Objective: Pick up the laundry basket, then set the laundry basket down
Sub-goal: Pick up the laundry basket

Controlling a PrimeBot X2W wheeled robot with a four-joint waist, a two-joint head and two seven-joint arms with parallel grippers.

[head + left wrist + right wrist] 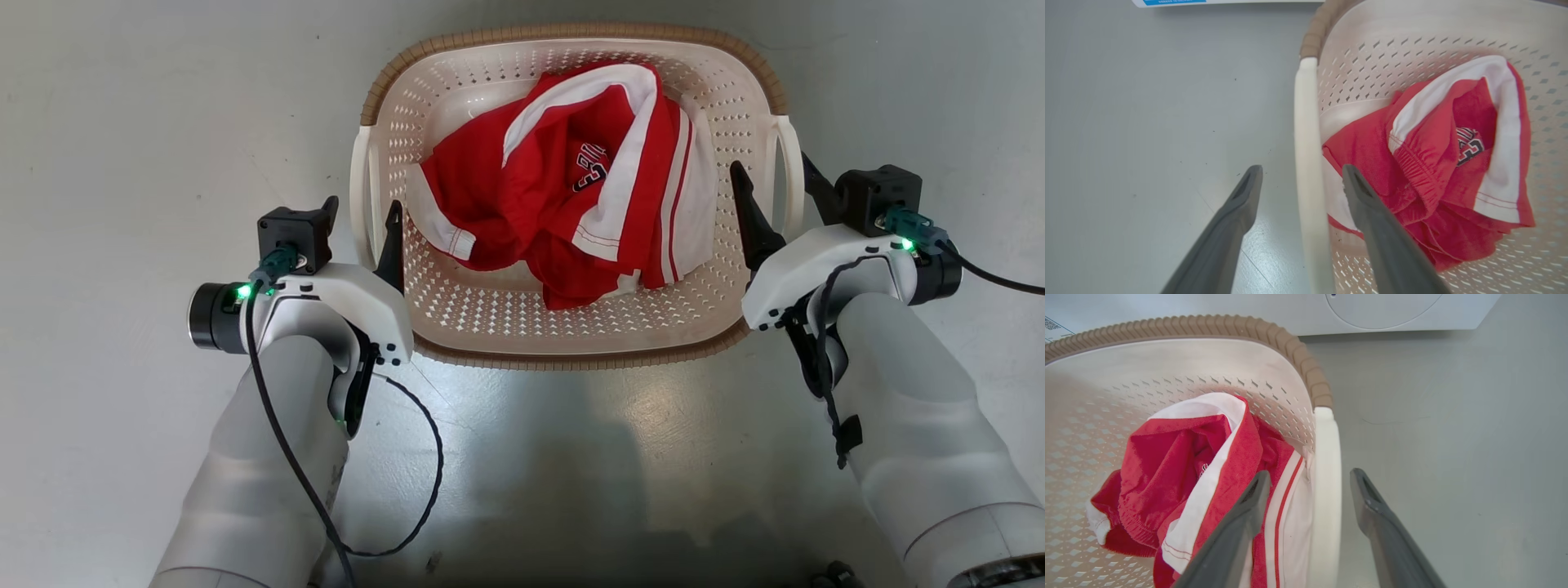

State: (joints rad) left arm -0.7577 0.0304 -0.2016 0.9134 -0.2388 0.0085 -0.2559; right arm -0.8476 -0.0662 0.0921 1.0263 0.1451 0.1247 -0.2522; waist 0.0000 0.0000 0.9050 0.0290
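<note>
1. Evidently the grey floor [122,122] under both pairs of fingers bears the laundry basket [571,34], which sits squarely between them; I judge it not yet lifted.
2. A red and white garment [563,204] lies heaped inside, just beyond each inner finger.
3. The left handle [1306,143] runs between the spread fingers of the left gripper [1301,171], one inside the wall, one outside, so closing would pinch it.
4. The right handle [1327,477] likewise lies between the spread fingers of the right gripper [1310,473], nothing pinched.
</note>
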